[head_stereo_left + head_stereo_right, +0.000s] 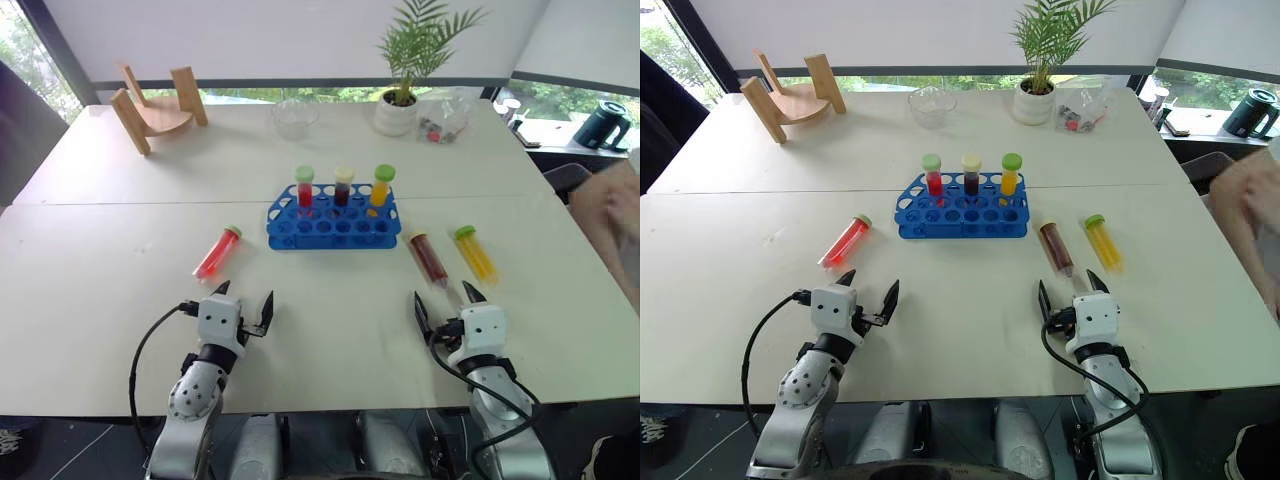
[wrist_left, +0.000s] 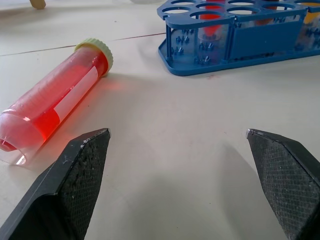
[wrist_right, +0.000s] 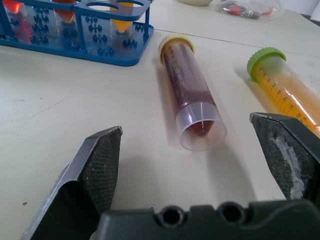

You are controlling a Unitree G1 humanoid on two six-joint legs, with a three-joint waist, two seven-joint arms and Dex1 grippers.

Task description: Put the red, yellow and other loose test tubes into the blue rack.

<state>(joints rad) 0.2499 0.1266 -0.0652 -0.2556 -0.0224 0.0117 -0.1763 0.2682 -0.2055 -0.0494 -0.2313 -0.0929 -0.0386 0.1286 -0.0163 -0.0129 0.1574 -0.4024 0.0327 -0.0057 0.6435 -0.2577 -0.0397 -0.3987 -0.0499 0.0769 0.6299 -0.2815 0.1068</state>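
The counter [image 1: 330,300] carries one blue rack [image 1: 333,225] holding three upright tubes [image 1: 343,187], three loose tubes [image 1: 217,253] lying flat, one glass bowl [image 1: 295,116], one potted plant [image 1: 405,70] and one wooden stand [image 1: 160,108].

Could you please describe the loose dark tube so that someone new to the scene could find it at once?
Start at the blue rack mid-table, then look just off its right end, nearer the robot. Two tubes lie flat there, side by side; the dark tube is the one closer to the rack. It holds red-brown liquid under a cream cap, while its neighbour, the yellow tube, has a green cap.
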